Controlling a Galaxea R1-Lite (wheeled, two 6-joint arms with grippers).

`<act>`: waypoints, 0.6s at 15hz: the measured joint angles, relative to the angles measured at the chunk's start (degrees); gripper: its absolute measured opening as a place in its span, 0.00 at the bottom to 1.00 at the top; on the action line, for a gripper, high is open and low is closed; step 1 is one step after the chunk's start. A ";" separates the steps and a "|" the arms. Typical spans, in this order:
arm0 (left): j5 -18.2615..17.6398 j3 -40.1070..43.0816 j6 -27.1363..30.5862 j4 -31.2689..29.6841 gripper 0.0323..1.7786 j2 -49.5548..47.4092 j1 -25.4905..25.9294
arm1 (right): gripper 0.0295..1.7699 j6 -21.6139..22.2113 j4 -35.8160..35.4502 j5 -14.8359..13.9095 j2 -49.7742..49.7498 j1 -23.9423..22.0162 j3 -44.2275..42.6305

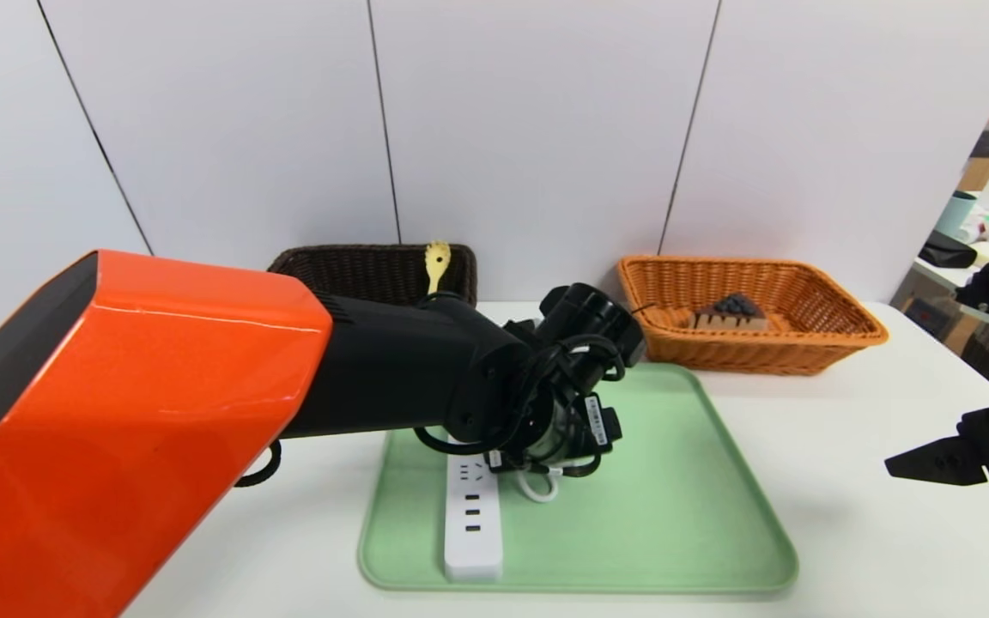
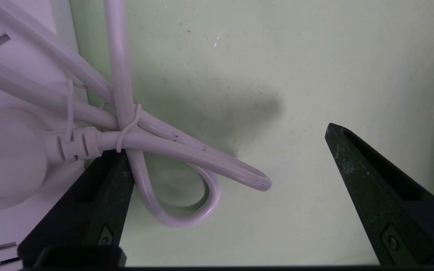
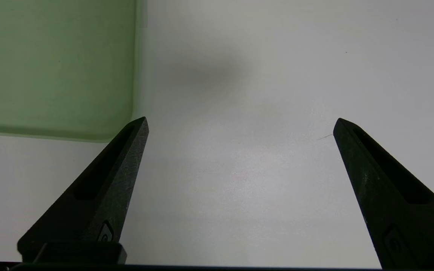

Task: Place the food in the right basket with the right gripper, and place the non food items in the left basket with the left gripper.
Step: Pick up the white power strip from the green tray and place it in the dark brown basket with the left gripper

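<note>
Left gripper (image 2: 226, 145) spread wide, empty, low over green tray (image 1: 683, 515) at power strip (image 1: 471, 515) cord. Right gripper (image 3: 239, 124) spread, empty, above table. Cake slice (image 1: 731, 313) in orange basket (image 1: 829, 339); pasta spoon (image 1: 437, 262) in dark basket (image 1: 357, 270).

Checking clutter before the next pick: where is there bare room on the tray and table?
Free: the green tray right of the power strip, and white table beyond its right edge. Crowded: around the cord, under the open left gripper.
</note>
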 joint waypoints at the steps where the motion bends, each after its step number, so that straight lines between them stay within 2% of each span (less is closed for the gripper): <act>1: 0.02 -0.09 -0.02 0.02 0.95 0.02 0.00 | 0.96 0.01 0.00 0.02 0.04 0.12 0.02; 4: 0.15 -0.04 -0.11 -1.84 0.95 0.17 0.00 | 0.96 0.01 0.02 0.05 0.11 0.48 0.15; 9: 0.09 -0.12 -0.20 -1.88 0.53 0.24 0.00 | 0.96 0.01 0.09 0.05 0.11 0.52 0.30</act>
